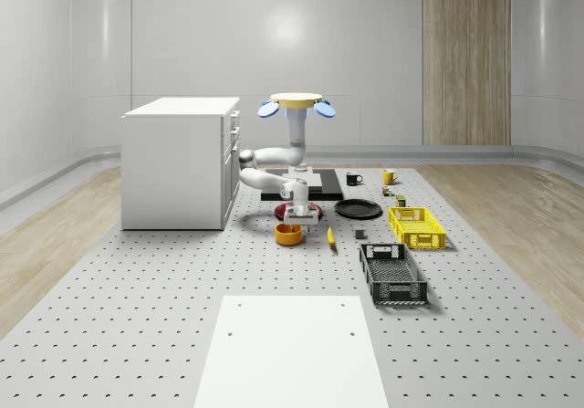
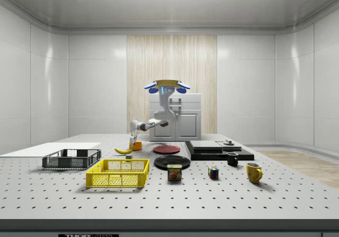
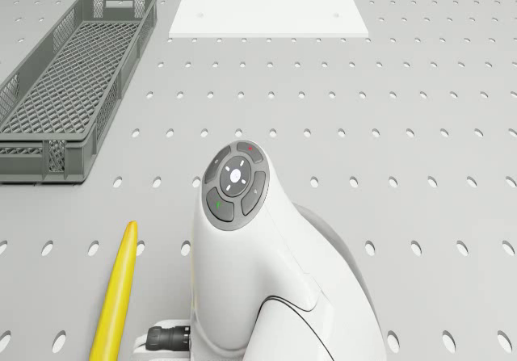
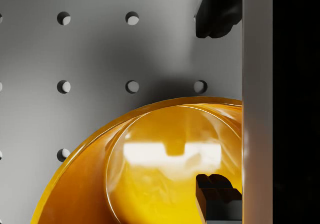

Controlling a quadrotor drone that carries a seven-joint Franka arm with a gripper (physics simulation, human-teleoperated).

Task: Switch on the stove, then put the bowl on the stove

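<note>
The gripper [image 4: 218,103] hangs just above the orange bowl [image 4: 150,169], its two dark fingertips [image 4: 216,14] spread wide, one outside the rim and one over the hollow, grasping nothing. The bowl [image 1: 288,234] sits on the perforated table [image 1: 137,317] near its middle, just beside the banana [image 1: 330,236], with the white panel [image 1: 292,353] at the near edge.

The step in hand looks like the pick-up of the bowl; whether the stove [image 2: 217,149] is already switched on cannot be read from here, its knob [image 2: 229,142] being too small to judge. The next move calls for a short descent so the fingers straddle the bowl's wall, a firm closing, then a lift and carry back toward the stove [image 1: 306,184] at the far side.

The drone [image 1: 295,105] hovers over the red plate, beside the white cabinet [image 1: 178,162], the arm [image 1: 274,166] folding down and forward to the bowl.

Containers: the bowl is empty; the grey crate [image 1: 392,274] and the yellow crate [image 1: 417,226] toward the right edge appear empty too. Beyond the bowl lie a red plate [image 1: 312,211] and a black plate [image 1: 358,209]; a black mug [image 1: 353,178] and a yellow mug [image 1: 389,176] stand farther back, contents hidden.
</note>
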